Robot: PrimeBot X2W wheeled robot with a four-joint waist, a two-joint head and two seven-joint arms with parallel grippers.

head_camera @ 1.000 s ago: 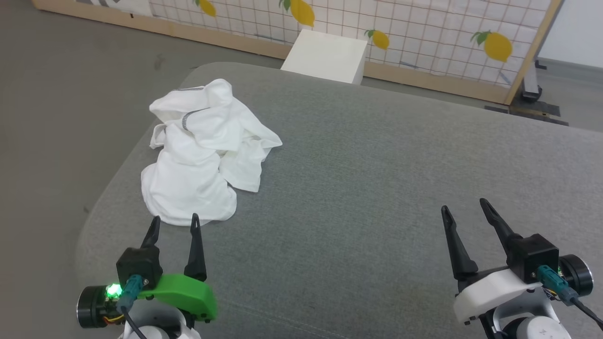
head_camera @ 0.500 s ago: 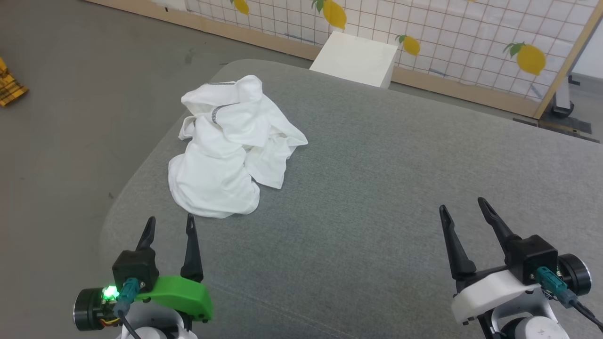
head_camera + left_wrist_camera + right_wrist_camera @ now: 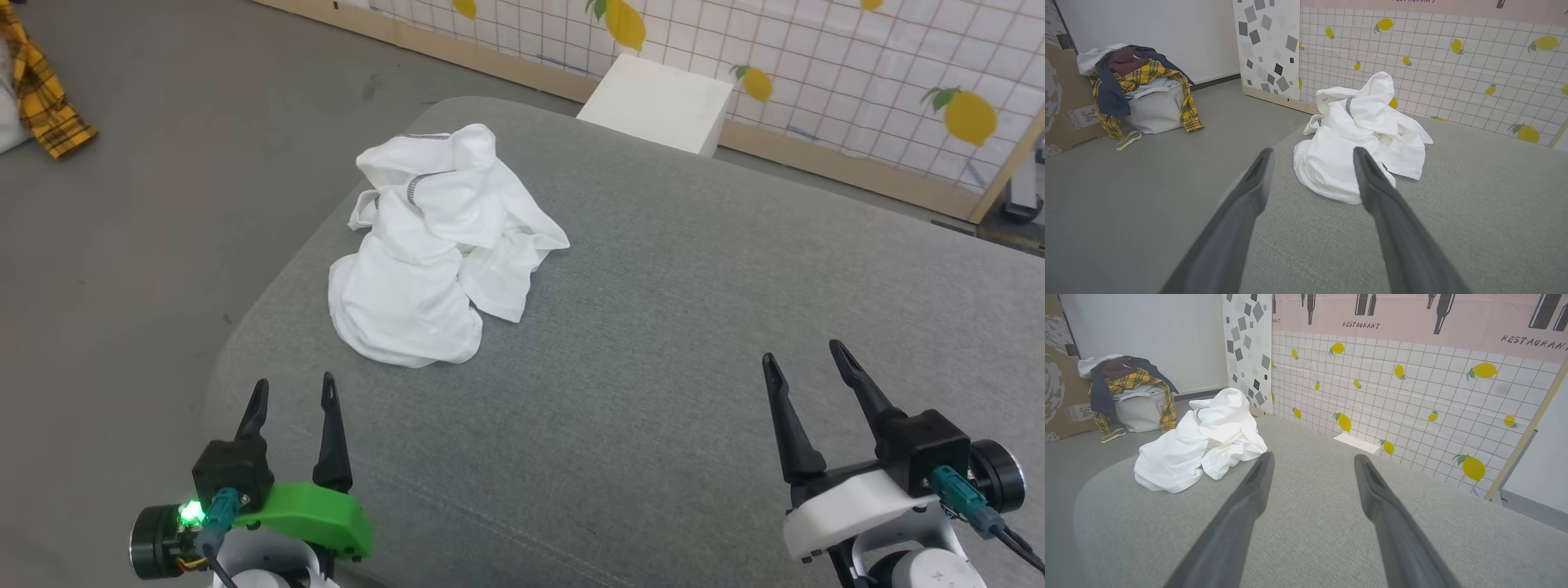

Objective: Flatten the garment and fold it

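The garment is a white T-shirt with grey stitching, lying crumpled in a heap near the far left corner of the grey cushioned surface. My left gripper stands open at the near left edge, a short way in front of the heap, with nothing between its fingers. In the left wrist view the garment lies just beyond the left gripper. My right gripper stands open at the near right, far from the cloth. In the right wrist view the garment lies to the left of the right gripper.
A white box sits on the floor behind the surface, against a lemon-patterned screen. On the floor to the left a bag heaped with clothes, one of them yellow plaid, stands by a cardboard box.
The head camera has turned left, so the whole picture has slid right and yellow plaid cloth has come into view at the top left. The garment stays as it was; both grippers, still open, have moved a little sideways.
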